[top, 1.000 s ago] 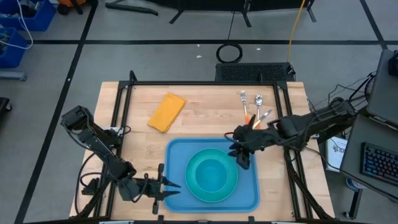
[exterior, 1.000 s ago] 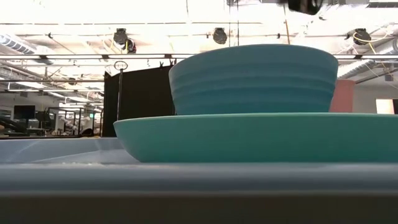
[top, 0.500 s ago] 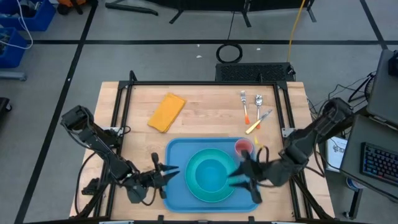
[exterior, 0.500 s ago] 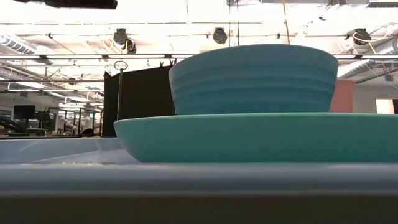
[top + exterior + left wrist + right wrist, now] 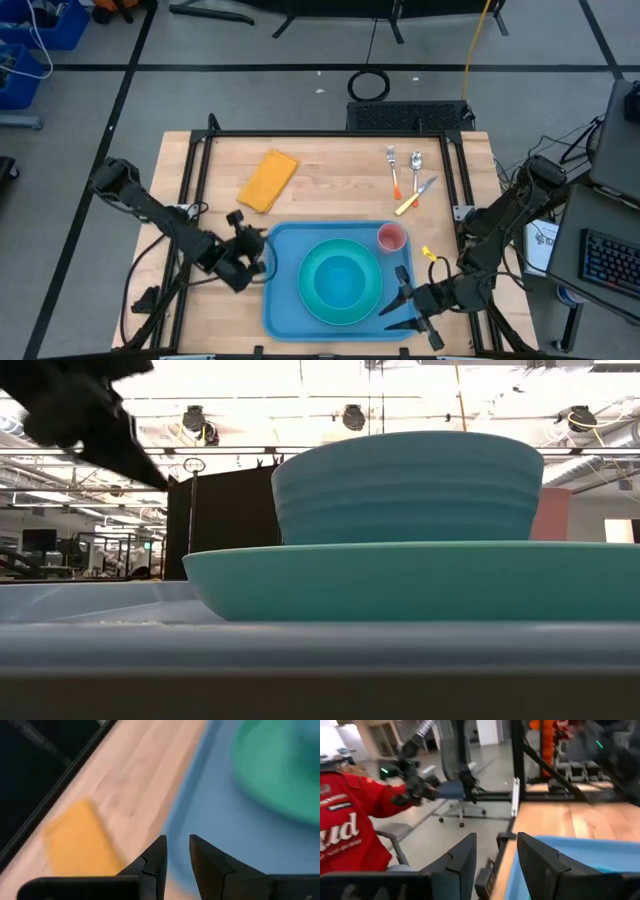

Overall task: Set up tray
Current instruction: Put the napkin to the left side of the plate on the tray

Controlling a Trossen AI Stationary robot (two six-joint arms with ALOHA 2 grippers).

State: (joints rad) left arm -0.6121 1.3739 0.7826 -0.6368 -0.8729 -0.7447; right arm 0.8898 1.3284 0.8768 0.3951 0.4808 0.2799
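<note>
The tray [image 5: 285, 300] lies at the near middle of the table [image 5: 330, 175]. It carries a teal plate [image 5: 312, 300] with a bowl [image 5: 342, 277] nested on it and a small pink cup [image 5: 390, 238] at its far right corner. Off the tray, further back: a yellow cloth [image 5: 268, 180] to the left; fork, spoon and a yellow-handled knife [image 5: 414, 196] to the right.

Left gripper [image 5: 250, 240] hovers just beside the tray's far left corner, fingers a narrow gap apart, nothing between them. Right gripper [image 5: 400, 308] hovers high above the tray's near right edge, jaws moderately spread, also empty.

Likely step: left arm goes for the cloth. The wrist view is blurred, so the aim is a guess.

To do it well: widen the fingers before descending, approach the cloth from above at one edge, pinch a fold rather than the flat, lift clear of the rim before crossing. Right arm should hold off the cutlery until the left clears.
</note>
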